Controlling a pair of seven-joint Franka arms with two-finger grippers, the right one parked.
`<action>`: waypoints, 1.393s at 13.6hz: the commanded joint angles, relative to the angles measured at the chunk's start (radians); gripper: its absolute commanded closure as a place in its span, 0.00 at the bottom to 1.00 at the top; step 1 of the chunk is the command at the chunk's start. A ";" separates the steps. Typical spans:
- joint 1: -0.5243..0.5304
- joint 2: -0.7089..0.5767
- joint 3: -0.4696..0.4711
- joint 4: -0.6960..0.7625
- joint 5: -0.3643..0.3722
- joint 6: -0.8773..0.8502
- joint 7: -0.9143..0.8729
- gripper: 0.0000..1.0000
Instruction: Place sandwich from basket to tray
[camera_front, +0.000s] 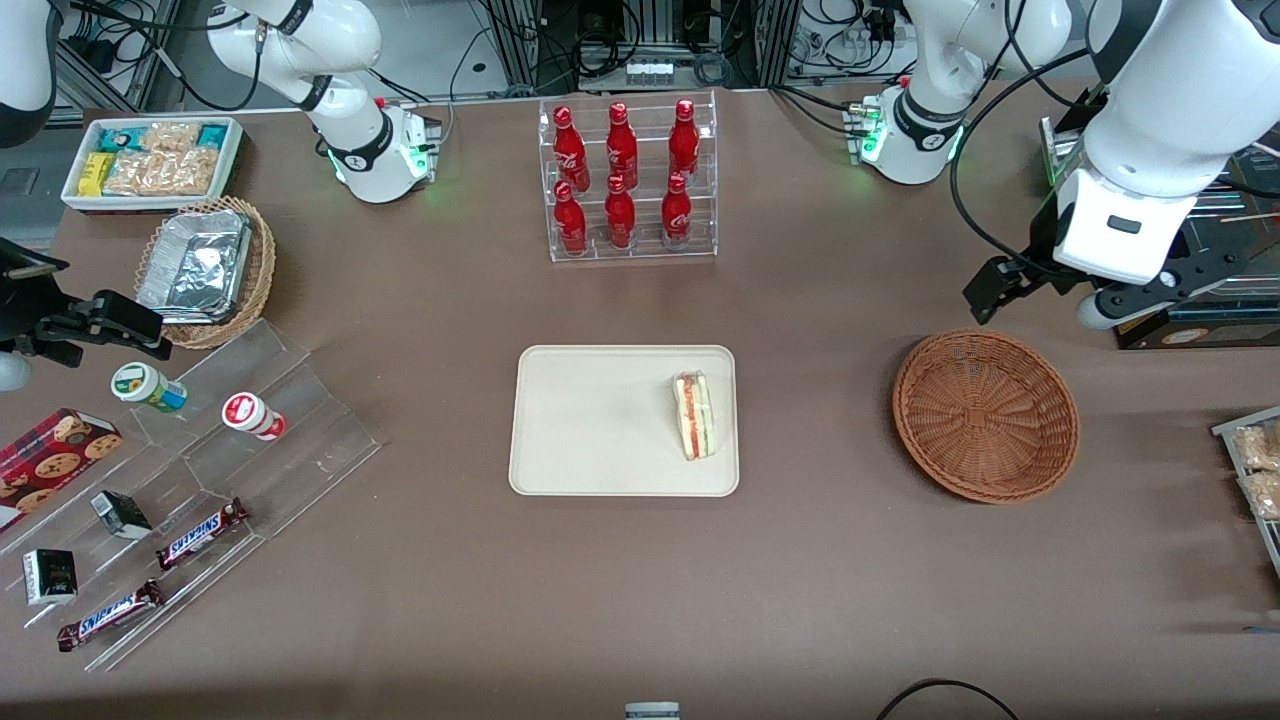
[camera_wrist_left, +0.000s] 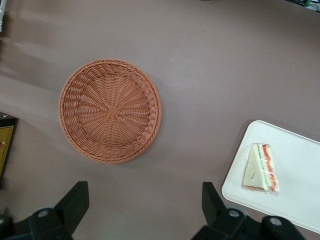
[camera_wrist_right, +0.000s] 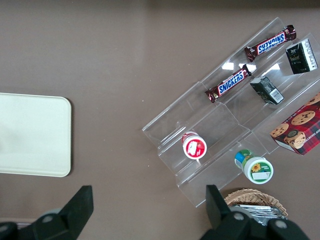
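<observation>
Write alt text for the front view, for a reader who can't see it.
The sandwich lies on the cream tray at mid-table, near the tray's edge toward the working arm's end. The round brown wicker basket beside the tray holds nothing. The left arm's gripper hangs open above the table, farther from the camera than the basket.

- Illumination: bright, even, from overhead.
- Shadows: soft, short, beneath the basket and the gripper on the tabletop.
- Glare: on foil container.
- Focus: sharp in all views.
</observation>
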 joint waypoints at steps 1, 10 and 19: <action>-0.011 0.050 0.016 0.058 -0.074 0.002 0.009 0.00; 0.274 0.101 -0.234 0.137 -0.118 -0.006 0.031 0.00; 0.800 0.062 -0.693 0.132 -0.116 -0.089 0.126 0.00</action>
